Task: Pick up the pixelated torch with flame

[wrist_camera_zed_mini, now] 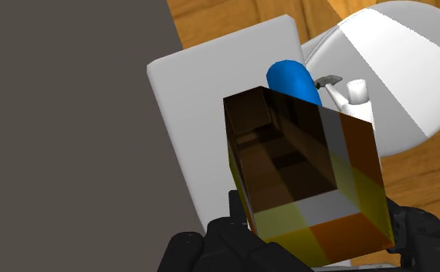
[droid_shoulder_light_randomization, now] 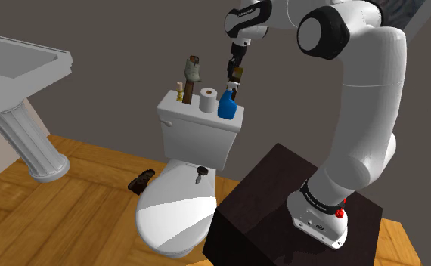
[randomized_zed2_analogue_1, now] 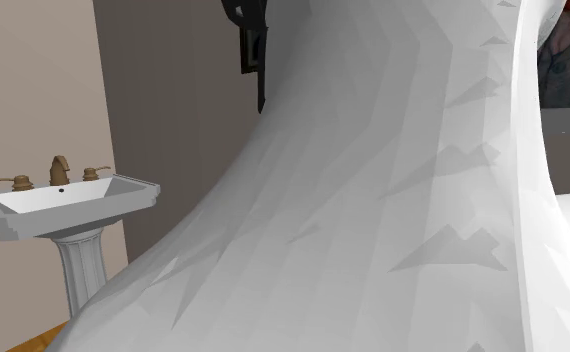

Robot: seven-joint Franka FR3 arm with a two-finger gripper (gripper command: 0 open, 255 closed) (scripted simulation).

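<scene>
The torch (wrist_camera_zed_mini: 303, 170), a rigid block that looks light, hangs clasped between the fingers (wrist_camera_zed_mini: 423, 232). They grip its flat sides near what seems its flame end, above the tank (droid_shoulder_light_randomization: 199, 121), at twelve o'clock of the blue bottle (droid_shoulder_light_randomization: 227, 106).

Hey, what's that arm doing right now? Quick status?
Tool shut on torch. Torch in the air above the tank. Blue bottle close beneath.
</scene>
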